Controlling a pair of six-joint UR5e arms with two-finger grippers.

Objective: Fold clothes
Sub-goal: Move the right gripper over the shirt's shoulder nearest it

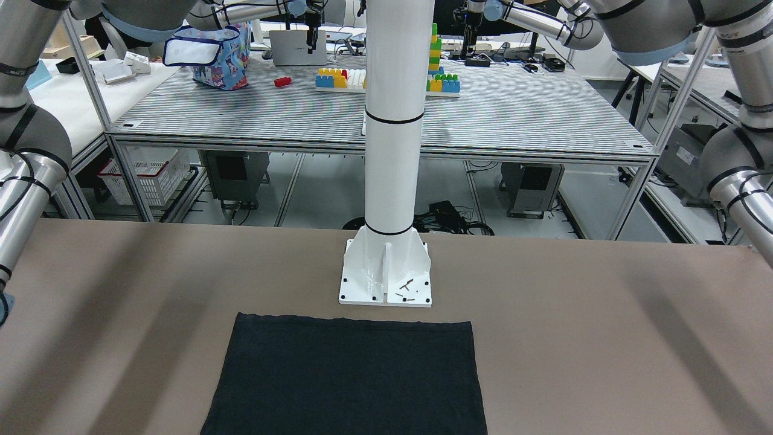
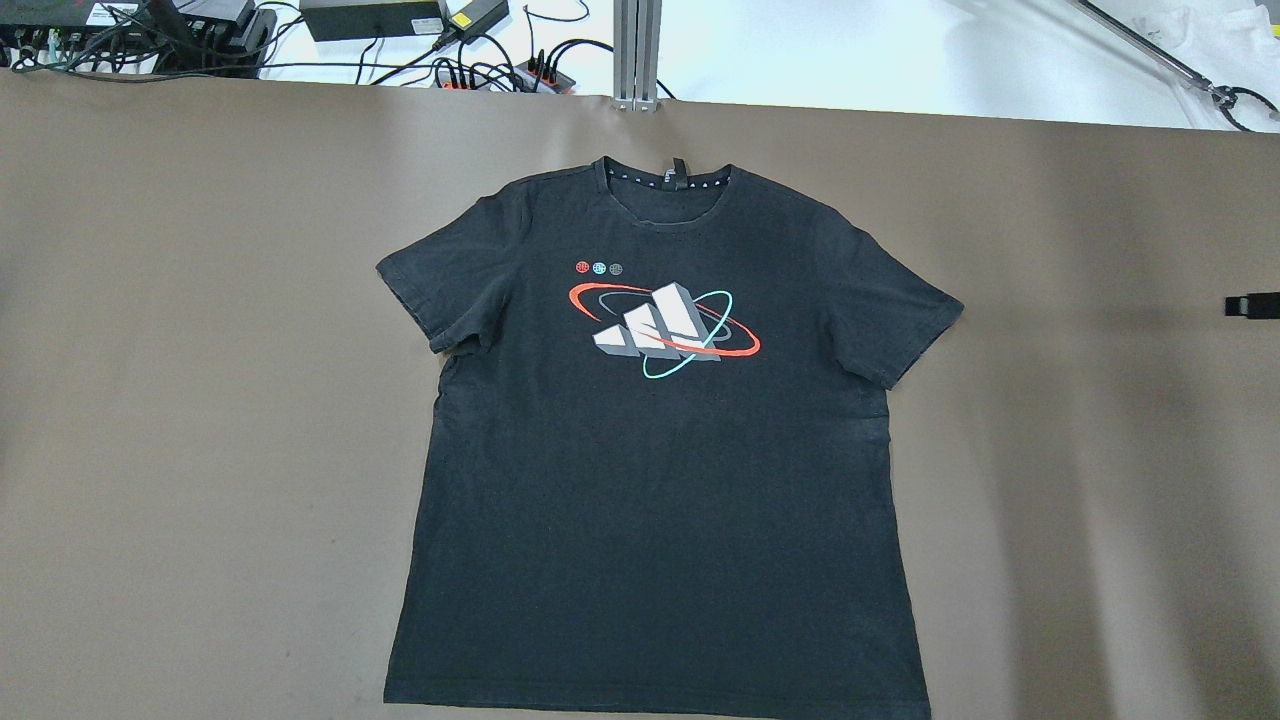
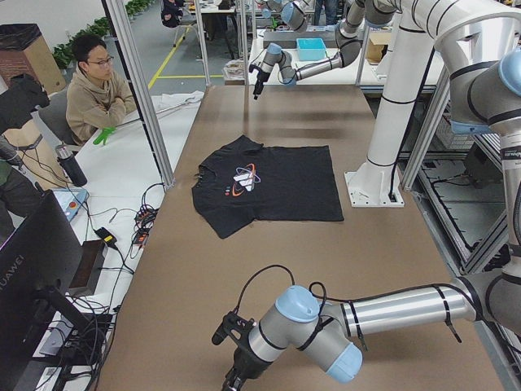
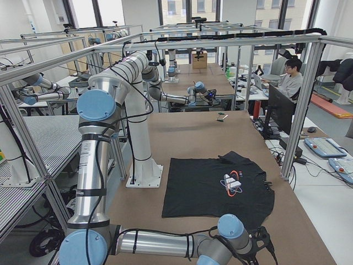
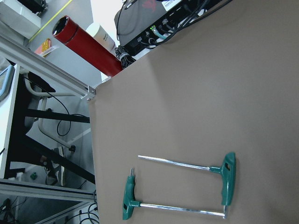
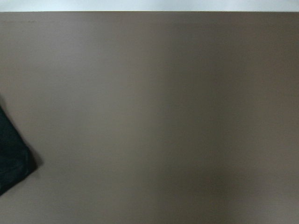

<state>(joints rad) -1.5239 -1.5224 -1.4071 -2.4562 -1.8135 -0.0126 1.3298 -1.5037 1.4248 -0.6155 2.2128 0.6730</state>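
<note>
The clothes (image 2: 660, 450), a black T-shirt, lie flat, print-up, centred on the surface (image 2: 200, 400), presumably so both sleeves are reachable for folding, while the left gripper (image 3: 234, 379) and right gripper (image 4: 267, 243) hang well apart from it at either end, and whether their fingers are spread cannot be told.

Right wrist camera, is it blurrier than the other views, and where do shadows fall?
Right wrist view: soft, showing only a shirt corner and a broad shadow band on the table. Overhead view: sharp, print crisp, soft shadow bands either side. Left wrist view: sharp, two green-handled tools clear.
</note>
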